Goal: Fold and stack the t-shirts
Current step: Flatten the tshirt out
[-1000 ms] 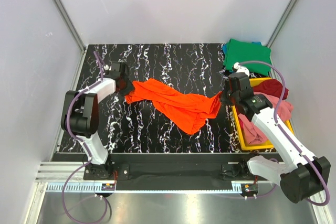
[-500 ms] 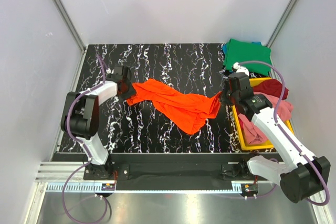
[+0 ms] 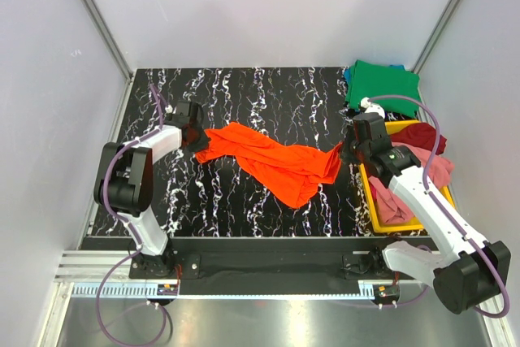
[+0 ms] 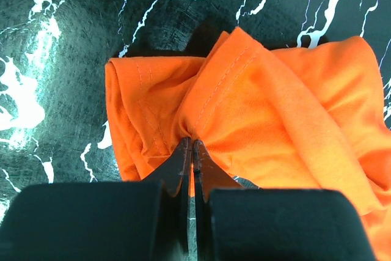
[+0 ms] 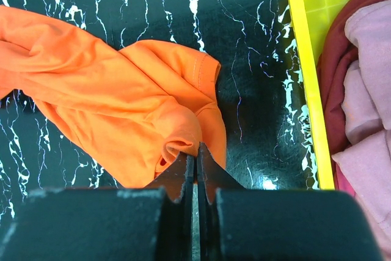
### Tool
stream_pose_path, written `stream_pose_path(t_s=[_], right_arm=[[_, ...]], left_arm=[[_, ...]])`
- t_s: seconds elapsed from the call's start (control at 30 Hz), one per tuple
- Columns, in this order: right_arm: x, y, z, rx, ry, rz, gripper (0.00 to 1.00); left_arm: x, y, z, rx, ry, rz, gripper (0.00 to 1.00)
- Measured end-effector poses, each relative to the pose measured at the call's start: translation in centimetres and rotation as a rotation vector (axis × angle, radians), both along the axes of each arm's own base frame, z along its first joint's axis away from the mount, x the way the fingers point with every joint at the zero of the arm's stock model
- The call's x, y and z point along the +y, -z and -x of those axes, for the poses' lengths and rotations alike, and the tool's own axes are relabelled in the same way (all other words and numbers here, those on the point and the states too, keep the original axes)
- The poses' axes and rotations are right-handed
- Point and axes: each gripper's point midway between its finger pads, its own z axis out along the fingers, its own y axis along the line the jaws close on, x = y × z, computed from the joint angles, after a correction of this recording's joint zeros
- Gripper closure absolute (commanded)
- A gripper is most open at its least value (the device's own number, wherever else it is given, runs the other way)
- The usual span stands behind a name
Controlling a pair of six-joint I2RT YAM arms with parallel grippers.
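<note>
The orange t-shirt (image 3: 272, 160), bunched on the surface (image 3: 244, 95), is being pinched at nine o'clock by the left end effector (image 4: 192, 151) and at three by the right end effector (image 5: 195, 151); shallow pinches risk being pulled loose if stretched.

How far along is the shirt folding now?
Done: the green shirt lies folded at the far right corner. In hand: the left gripper and right gripper each pinch an end of the crumpled orange shirt. Left: folding it, then the dark red shirt and pink shirt in the yellow tray.
</note>
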Motion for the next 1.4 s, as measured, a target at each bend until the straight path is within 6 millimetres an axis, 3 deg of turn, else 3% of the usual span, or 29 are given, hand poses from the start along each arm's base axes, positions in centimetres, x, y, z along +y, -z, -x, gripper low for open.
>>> stream_pose_path(t_s=[0.2,0.4,0.53,0.73,0.97,1.17,1.4], right_arm=[[0.0,0.0,0.0,0.000,0.000,0.000,1.00],[0.0,-0.2,0.0,-0.004,0.000,0.001,1.00],[0.1,-2.0,-0.4,-0.036,-0.003,-0.008,1.00],[0.3,-7.4,-1.2,-0.149,-0.013,-0.031,1.00],[-0.6,-15.8,-0.1,-0.347,-0.011,-0.072,1.00],[-2.3,-22.9,3.3,-0.546,-0.013,-0.108,1.00],[-4.8,-29.5,9.8,-0.792,-0.032,-0.153,1.00]], left_arm=[[0.0,-1.1,-0.1,-0.024,0.000,0.005,1.00],[0.0,-6.7,-0.4,-0.140,0.000,0.023,1.00],[0.0,-11.0,-0.3,-0.237,-0.001,0.035,1.00],[0.6,-16.7,1.1,-0.350,-0.005,0.033,1.00],[1.9,-25.4,3.6,-0.529,-0.025,0.021,1.00],[3.5,-34.8,7.4,-0.747,-0.051,0.012,1.00],[5.5,-45.2,15.1,-1.039,-0.068,0.004,1.00]])
